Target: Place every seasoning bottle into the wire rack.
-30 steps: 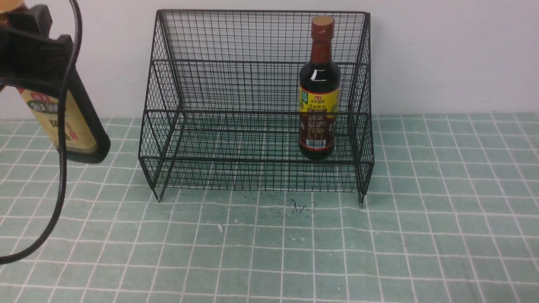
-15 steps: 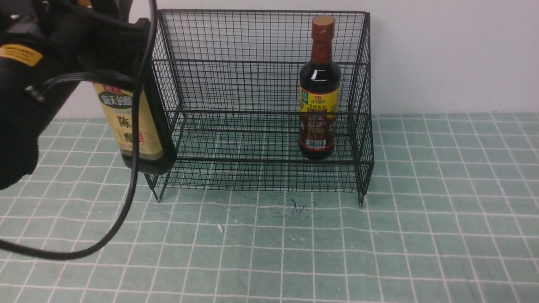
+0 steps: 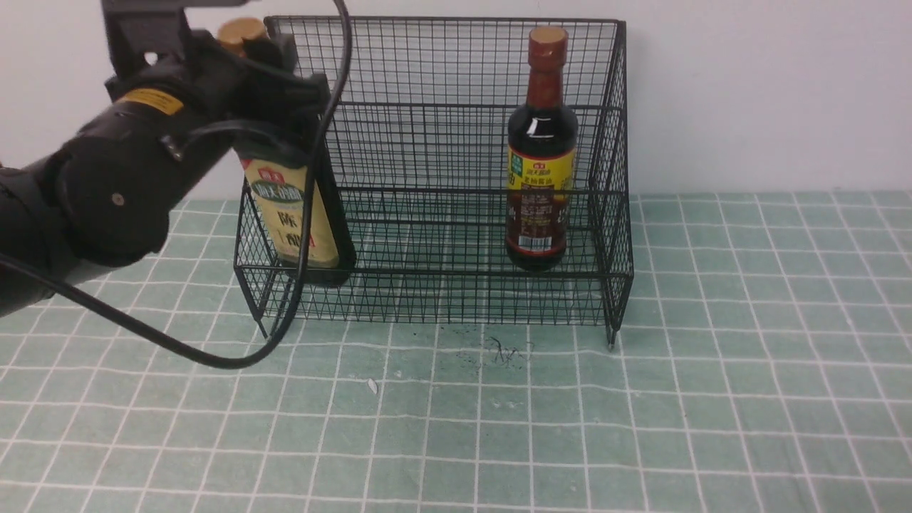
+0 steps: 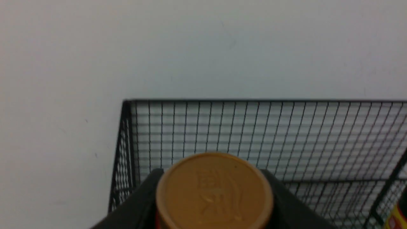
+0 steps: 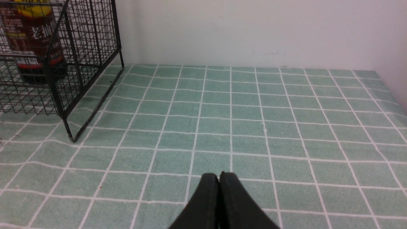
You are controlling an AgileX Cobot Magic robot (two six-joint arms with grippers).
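Note:
The black wire rack (image 3: 434, 149) stands against the back wall. The slim bottle with the reddish-brown cap and yellow label (image 3: 539, 153) stands upright on the rack's lower tier at the right; it also shows in the right wrist view (image 5: 33, 41). My left gripper (image 3: 274, 107) is shut on the broad bottle with the gold cap and tan label (image 3: 296, 221), gripping below its cap. The bottle tilts a little, and its base is level with the rack's low front wall at the left end. Its gold cap (image 4: 214, 190) shows at the bottom of the left wrist view. My right gripper (image 5: 219, 178) is shut and empty above the mat.
A green checked mat (image 3: 641, 399) covers the table. A small dark scuff (image 3: 506, 350) and a white speck (image 3: 371, 385) lie on the mat before the rack. My left arm's cable (image 3: 214, 356) hangs in front of the rack's left corner. A white wall is behind.
My left arm has carried the broad bottle from the far left rightward to the rack's left end. The slim bottle and the rack have not moved.

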